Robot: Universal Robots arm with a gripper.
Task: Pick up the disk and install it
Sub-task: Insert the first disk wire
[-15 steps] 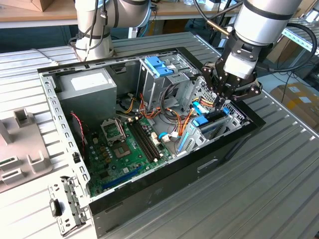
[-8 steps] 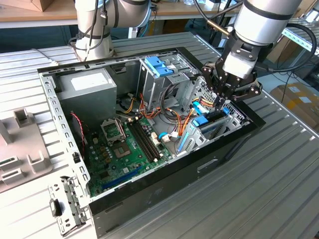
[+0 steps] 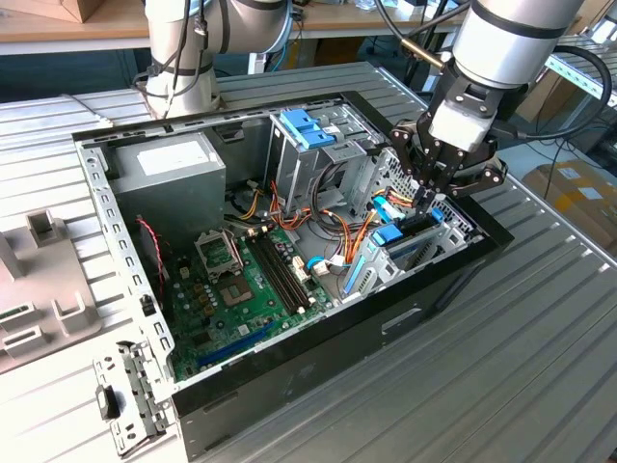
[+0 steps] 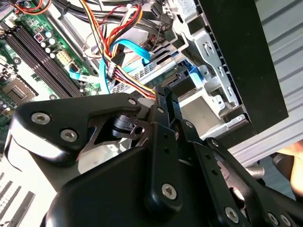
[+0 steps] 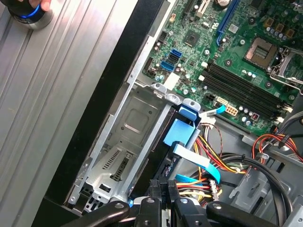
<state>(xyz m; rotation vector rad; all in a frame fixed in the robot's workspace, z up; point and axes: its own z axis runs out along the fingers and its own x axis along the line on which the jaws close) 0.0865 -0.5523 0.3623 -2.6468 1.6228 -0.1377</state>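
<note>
End effector (image 3: 431, 198) apparently closed on disk (image 3: 410, 236) | in bay | cables (image 3: 349, 236) crowd beside | motherboard (image 3: 246, 289) near

A ribbed grey metal worktop (image 3: 540, 318) spans the exterior view; at twelve o'clock runs a wooden bench (image 3: 87, 24), at three what may be cardboard boxes (image 3: 578, 188).

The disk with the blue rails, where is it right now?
The disk stands on edge in the metal bay at the open computer case's corner on the exterior view's right, directly beneath the gripper.
</note>
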